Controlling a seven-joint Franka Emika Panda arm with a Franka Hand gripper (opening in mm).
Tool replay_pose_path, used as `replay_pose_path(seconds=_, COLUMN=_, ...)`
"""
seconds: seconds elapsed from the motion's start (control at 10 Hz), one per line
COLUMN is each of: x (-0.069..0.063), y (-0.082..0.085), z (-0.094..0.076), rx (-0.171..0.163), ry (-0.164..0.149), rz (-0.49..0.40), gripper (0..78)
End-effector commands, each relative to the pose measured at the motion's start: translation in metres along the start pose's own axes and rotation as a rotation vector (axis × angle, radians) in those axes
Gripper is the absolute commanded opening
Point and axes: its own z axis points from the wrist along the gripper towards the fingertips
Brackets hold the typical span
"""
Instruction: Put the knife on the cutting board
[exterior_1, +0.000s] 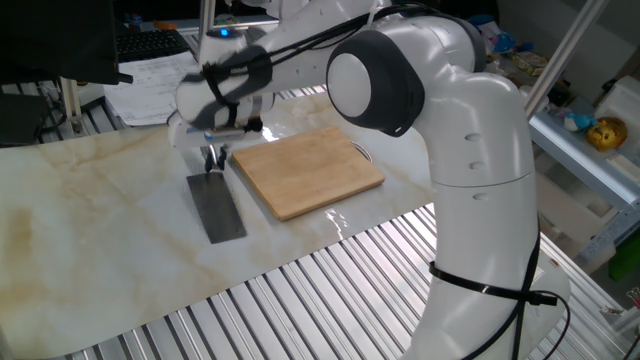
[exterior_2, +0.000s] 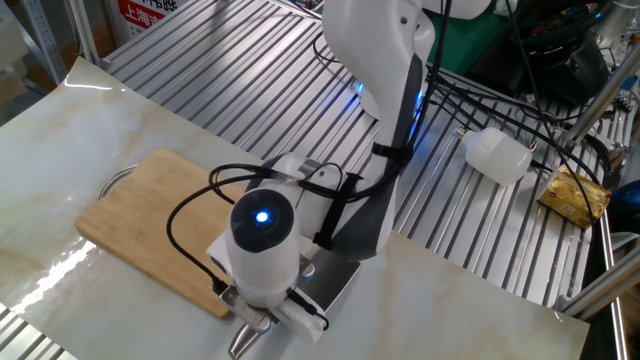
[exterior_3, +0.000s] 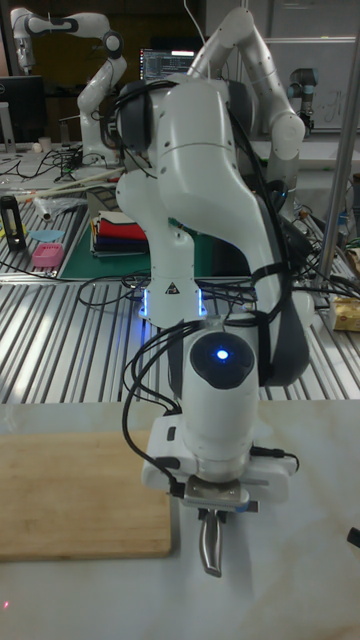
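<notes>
The knife (exterior_1: 216, 208) has a dark grey blade that slopes down onto the marble top, left of the cutting board (exterior_1: 308, 170). My gripper (exterior_1: 213, 158) is shut on its silver handle, just off the board's left corner. In the other fixed view the arm's wrist hides part of the knife (exterior_2: 243, 340); some of the blade shows beside the wrist, and the shiny handle shows under the gripper (exterior_2: 250, 322), beside the board (exterior_2: 150, 215). In the tall fixed view the handle (exterior_3: 210, 550) hangs below the gripper (exterior_3: 210, 518), right of the board (exterior_3: 80, 490).
The board's metal loop (exterior_1: 362, 152) sticks out on its far side. Slatted metal table (exterior_1: 330, 290) borders the marble top. Papers (exterior_1: 150, 75) lie behind the gripper. A white bottle (exterior_2: 497, 155) and a yellow packet (exterior_2: 575, 195) lie on the slats.
</notes>
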Motion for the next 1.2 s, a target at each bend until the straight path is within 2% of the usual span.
replay_pose_path(seconds=0.1, x=0.000, y=-0.001, z=-0.012, rx=0.011, ry=0.032, rz=0.001, gripper=1.2)
replay_pose_path(seconds=0.3, x=0.002, y=-0.003, z=-0.017, rx=0.019, ry=0.041, rz=-0.004, gripper=1.2)
replay_pose_path(seconds=0.4, x=0.006, y=-0.007, z=-0.027, rx=0.041, ry=0.058, rz=-0.010, gripper=1.2)
replay_pose_path(seconds=0.5, x=0.007, y=-0.008, z=-0.028, rx=0.042, ry=0.060, rz=-0.011, gripper=1.2)
replay_pose_path(seconds=0.6, x=0.013, y=-0.017, z=-0.041, rx=0.045, ry=0.080, rz=-0.014, gripper=1.2)
replay_pose_path(seconds=0.8, x=0.014, y=-0.028, z=-0.048, rx=0.050, ry=0.098, rz=-0.034, gripper=1.2)
replay_pose_path(seconds=1.2, x=-0.006, y=-0.070, z=-0.039, rx=0.074, ry=0.105, rz=-0.143, gripper=1.2)
